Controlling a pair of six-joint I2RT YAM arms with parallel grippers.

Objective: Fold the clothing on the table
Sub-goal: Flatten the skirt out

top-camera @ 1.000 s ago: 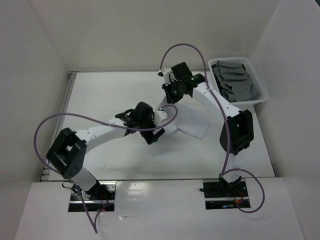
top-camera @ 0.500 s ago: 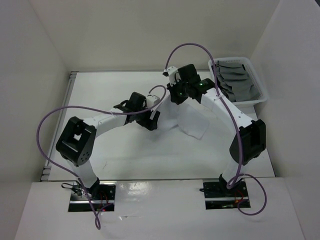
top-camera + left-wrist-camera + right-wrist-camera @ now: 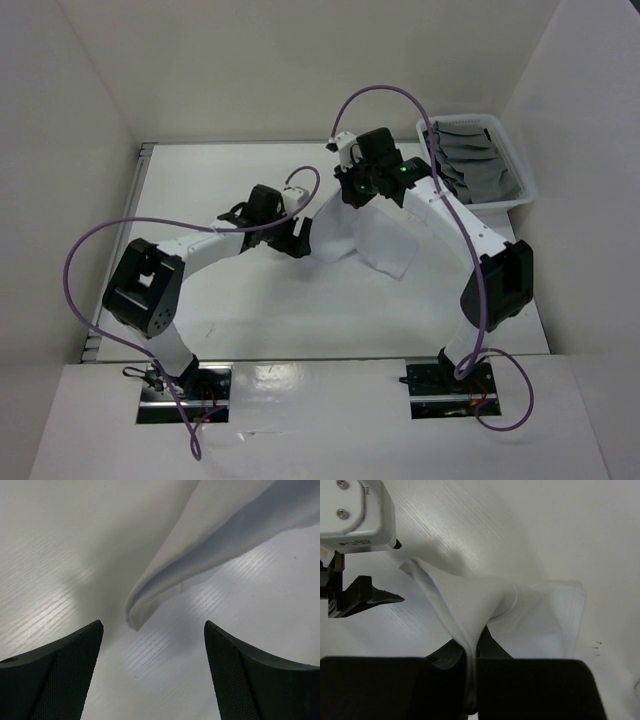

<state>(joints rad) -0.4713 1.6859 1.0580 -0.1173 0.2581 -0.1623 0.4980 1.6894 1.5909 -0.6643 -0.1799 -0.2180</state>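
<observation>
Clothing first: white cloth (image 3: 372,245), thin, soft and plain. Lies on the table (image 3: 250,300), to the left of the basket (image 3: 524,188) and a bit nearer the arms than it. Looks almost the same white as the table, so hard to pick out from above. Rises at one part into a little tent, with smooth folds running down from the top. Hangs to a curled point on the side away from the basket, close to the table. Lies flat with a straight edge and a square corner on the side nearer the basket.

Right gripper (image 3: 352,192), left of the basket: pinched tight on the top of the tent, black fingers (image 3: 492,647) pressed together with cloth between. Left gripper (image 3: 298,238), farther left of the basket again: spread wide, holding nothing, two dark meshy pads (image 3: 60,680) on each side of the curled point but not touching it.

Table: flat, dull, white, with fine lines. Metal rail (image 3: 136,190) along the edge far left of the basket. Basket: white plastic, full of crumpled gray cloths (image 3: 470,165). Purple cables (image 3: 380,88) looping over both arms.
</observation>
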